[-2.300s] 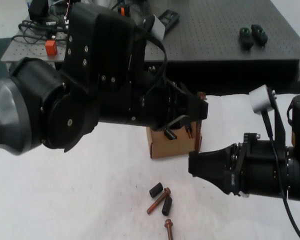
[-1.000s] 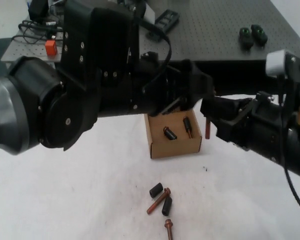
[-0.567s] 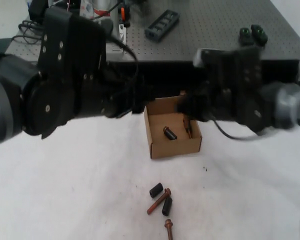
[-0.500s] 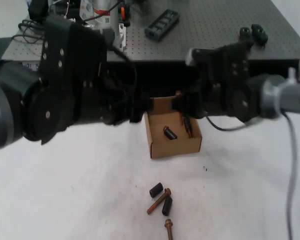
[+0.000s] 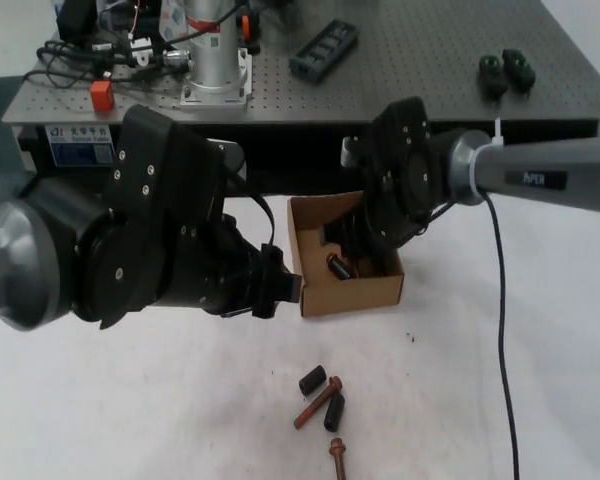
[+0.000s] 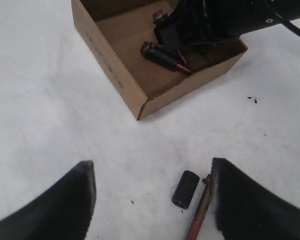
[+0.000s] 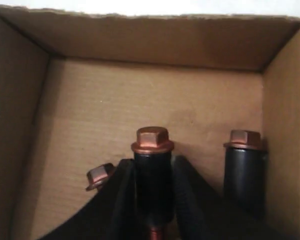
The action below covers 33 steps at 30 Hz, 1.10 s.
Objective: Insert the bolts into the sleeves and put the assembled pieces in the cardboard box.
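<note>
Now that the two arms have split up from that huddle above the cardboard box (image 5: 350,295), it's much easier to see what's going on. The right gripper (image 7: 153,200) has swung down and is poking right inside the box, and the left gripper (image 6: 151,169) has backed off and dropped low, just outside the box's front-left corner. The right one is clamped on an assembled piece (image 7: 152,172), a black sleeve with the copper bolt head sticking out, so it hasn't let go yet. Two more finished pieces sit in the box beside it, one (image 7: 244,167) close to a side wall and another (image 7: 100,176) half hidden behind a finger. My guess is that number three is about to be dropped off. The left gripper is wide open with nothing in it, aimed down at the white cloth (image 5: 130,400) in front of the box, where a loose sleeve (image 6: 185,188) and a loose bolt (image 6: 199,212) lie right next to each other. A bit farther out from the box there's another sleeve (image 5: 334,411) and another bolt (image 5: 337,457), so it looks like two sets to go.
</note>
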### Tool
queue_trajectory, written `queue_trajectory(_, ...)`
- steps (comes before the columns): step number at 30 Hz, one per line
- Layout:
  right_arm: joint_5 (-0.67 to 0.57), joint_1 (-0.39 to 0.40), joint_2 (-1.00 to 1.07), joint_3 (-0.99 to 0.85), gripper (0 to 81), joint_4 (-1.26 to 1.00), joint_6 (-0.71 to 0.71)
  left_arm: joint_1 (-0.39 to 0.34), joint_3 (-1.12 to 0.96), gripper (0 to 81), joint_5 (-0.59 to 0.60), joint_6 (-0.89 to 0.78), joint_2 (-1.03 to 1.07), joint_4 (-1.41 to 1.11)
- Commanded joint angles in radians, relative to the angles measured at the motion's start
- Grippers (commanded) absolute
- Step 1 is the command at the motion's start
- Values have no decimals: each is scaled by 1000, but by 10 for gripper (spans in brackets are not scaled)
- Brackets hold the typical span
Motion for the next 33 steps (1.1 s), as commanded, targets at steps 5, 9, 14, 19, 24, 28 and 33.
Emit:
queue_trajectory(5,-84,-3,-100,-22,310,-16,-10,2,-3,474,-30,14,0,-5)
queue_trajectory(9,-91,-3,-268,12,284,94,-27,5,-3,474,-83,45,0,14)
queue_trajectory(14,-91,36,-480,215,283,293,10,5,-3,474,-177,45,0,35)
queue_trajectory(19,-84,162,-586,475,283,311,75,23,-3,460,-232,38,0,58)
queue_trajectory(24,-24,309,-572,593,283,282,146,58,-3,375,-232,36,-13,79)
queue_trajectory(28,-1,364,-534,606,283,231,208,76,13,372,-232,36,-48,82)
queue_trajectory(33,-6,404,-473,606,283,184,247,87,40,372,-230,45,-87,88)
